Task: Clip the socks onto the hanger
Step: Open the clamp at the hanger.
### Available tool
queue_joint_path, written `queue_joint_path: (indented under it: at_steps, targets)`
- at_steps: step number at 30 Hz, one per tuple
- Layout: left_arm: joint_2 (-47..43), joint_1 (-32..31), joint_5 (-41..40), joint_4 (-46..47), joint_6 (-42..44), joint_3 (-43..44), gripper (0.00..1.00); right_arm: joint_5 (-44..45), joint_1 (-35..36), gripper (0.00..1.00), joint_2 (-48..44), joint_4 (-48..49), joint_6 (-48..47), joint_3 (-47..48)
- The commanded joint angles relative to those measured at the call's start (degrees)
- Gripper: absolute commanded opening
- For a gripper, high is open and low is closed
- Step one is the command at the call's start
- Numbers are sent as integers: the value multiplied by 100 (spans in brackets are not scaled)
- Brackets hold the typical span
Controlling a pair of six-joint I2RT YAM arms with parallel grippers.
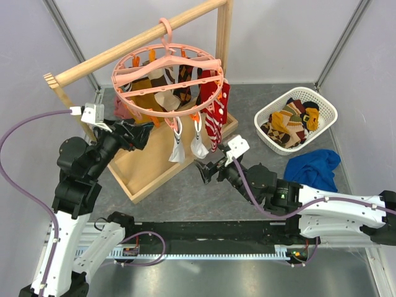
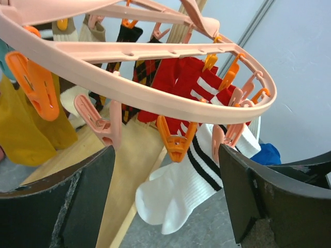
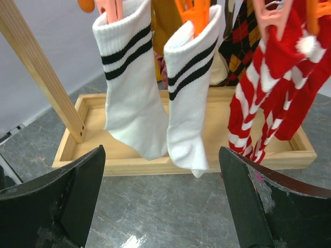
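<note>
Salmon-pink plastic marks the hanger (image 1: pixel 167 80), which hangs by its hook from the wooden rail (image 1: pixel 124 52) above a wooden tray (image 3: pixel 155 165). Many socks are already clipped around its ring, mustard, argyle, red-striped and white. More socks (image 1: pixel 291 124) lie heaped in the white basket (image 1: pixel 276 102) on the tabletop (image 1: pixel 179 198), well apart to the right, beside a blue cloth (image 1: pixel 312 168).

The left end effector (image 1: pixel 143 135) hovers just under the ring's near-left edge. Its fingers are spread wide and hold nothing. The right end effector (image 1: pixel 204 171) sits low in front of the hanging socks, equally wide open and empty.

The moment looks like a gap between socks: nothing is in hand, and the basket is not yet emptied. The next move probably calls for the right arm to swing to the basket and pinch one sock by its cuff, while the left readies a free clip.

Only the top view shows the basket and both arms together. The left wrist view alone shows an unused pink clip (image 2: pixel 106 126) close up. The right wrist view shows the two white, black-striped socks (image 3: pixel 134 98) hanging side by side above the tray.
</note>
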Motion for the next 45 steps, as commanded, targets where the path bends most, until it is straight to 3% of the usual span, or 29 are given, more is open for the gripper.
queue_joint_path:
  at_steps: [1, 17, 28, 38, 45]
  targets:
    - [267, 15, -53, 201, -379, 273, 84, 207, -10, 98, -409, 421, -56, -164]
    - [803, -231, 247, 280, -406, 660, 67, 339, -1, 98, -586, 500, -135, -358]
    - [821, -775, -544, 227, -195, 713, 63, 392, -1, 98, -639, 474, -100, -349]
    - [821, -1945, -2599, 192, 87, 651, 70, 418, -10, 98, -603, 430, -12, -340]
    - [961, -2112, -2707, 254, 166, 660, 71, 453, -10, 98, -621, 439, 14, -375]
